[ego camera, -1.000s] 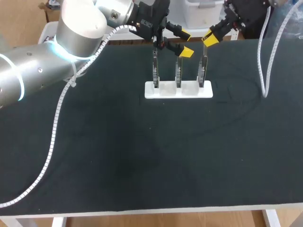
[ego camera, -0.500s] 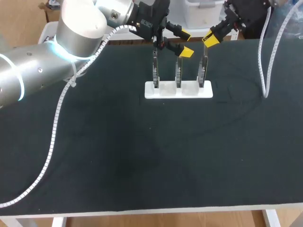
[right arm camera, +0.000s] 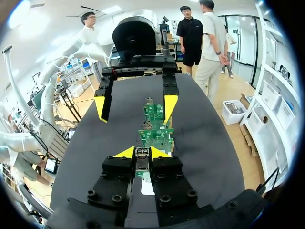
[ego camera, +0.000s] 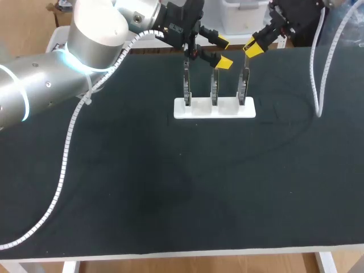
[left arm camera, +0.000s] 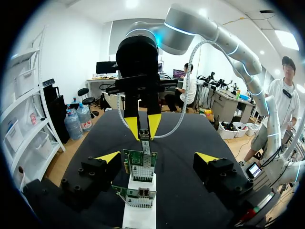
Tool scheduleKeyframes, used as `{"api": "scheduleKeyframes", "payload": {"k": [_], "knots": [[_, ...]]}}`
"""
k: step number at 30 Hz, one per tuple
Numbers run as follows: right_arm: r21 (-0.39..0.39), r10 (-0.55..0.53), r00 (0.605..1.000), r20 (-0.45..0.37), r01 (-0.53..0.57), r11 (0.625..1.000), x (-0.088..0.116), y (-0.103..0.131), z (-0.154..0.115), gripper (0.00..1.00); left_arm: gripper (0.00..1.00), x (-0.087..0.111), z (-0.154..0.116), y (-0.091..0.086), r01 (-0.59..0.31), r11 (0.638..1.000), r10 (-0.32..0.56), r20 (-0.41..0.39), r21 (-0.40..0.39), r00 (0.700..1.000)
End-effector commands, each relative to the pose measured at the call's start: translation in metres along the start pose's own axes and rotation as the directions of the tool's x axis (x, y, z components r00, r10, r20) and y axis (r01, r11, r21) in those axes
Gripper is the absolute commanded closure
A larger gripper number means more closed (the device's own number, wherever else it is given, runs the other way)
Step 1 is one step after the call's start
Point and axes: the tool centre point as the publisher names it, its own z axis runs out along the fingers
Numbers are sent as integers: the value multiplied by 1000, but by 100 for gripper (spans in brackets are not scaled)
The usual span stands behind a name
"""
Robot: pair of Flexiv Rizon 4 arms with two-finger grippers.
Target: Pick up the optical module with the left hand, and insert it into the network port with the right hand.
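Three green circuit boards with network ports stand upright in a white holder [ego camera: 214, 109]. My right gripper [ego camera: 253, 46] [right arm camera: 143, 152] hovers over the rightmost board [ego camera: 243, 82] and is shut on the small silver optical module [right arm camera: 142, 164] [left arm camera: 146, 148], which points down at that board's top edge. My left gripper [ego camera: 223, 51] [left arm camera: 157, 156] is open wide above the middle board [ego camera: 215, 85] [left arm camera: 140, 164], which stands between its fingers without touching them. In the right wrist view the left gripper [right arm camera: 136, 107] straddles the farther boards [right arm camera: 155, 112].
The holder sits near the far edge of the black table mat [ego camera: 170, 187]. A white corrugated cable [ego camera: 315, 85] hangs from my right arm down onto the mat at the right. Another cable [ego camera: 62, 165] trails from my left arm across the mat's left side.
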Motion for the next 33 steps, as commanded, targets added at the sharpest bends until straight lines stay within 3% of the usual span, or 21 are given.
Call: {"api": "scheduleKeyframes", "payload": {"k": [1, 11, 12, 14, 19, 32, 33], "knots": [[-1, -1, 1000, -1, 1, 1000, 0, 0, 0, 100, 0, 0, 0, 1, 1, 1000, -1, -3, 2, 1000], [-6, 2, 1000, -2, -2, 1000, 0, -1, 1, 100, 0, 0, 0, 1, 1, 1000, -1, -3, 2, 1000], [-6, 2, 1000, -2, -2, 1000, 0, -1, 1, 97, 0, 0, 0, 1, 1, 1000, -1, -3, 2, 1000], [-5, 2, 1000, -2, -2, 1000, 1, -1, 1, 71, 0, 0, 0, 1, 1, 1000, -1, -3, 2, 1000], [-3, 4, 1000, -3, -4, 1000, 1, -1, 1, 55, 0, 0, 0, 1, 1, 1000, -1, -3, 2, 1000], [4, 5, 1000, 1, -5, 1000, -1, -3, -1, 62, 0, 0, 0, 1, 1, 1000, -1, -3, 2, 1000], [5, 4, 1000, 2, -4, 1000, -2, -4, -1, 68, 0, 0, 0, 1, 1, 1000, -1, -3, 2, 1000]]}}
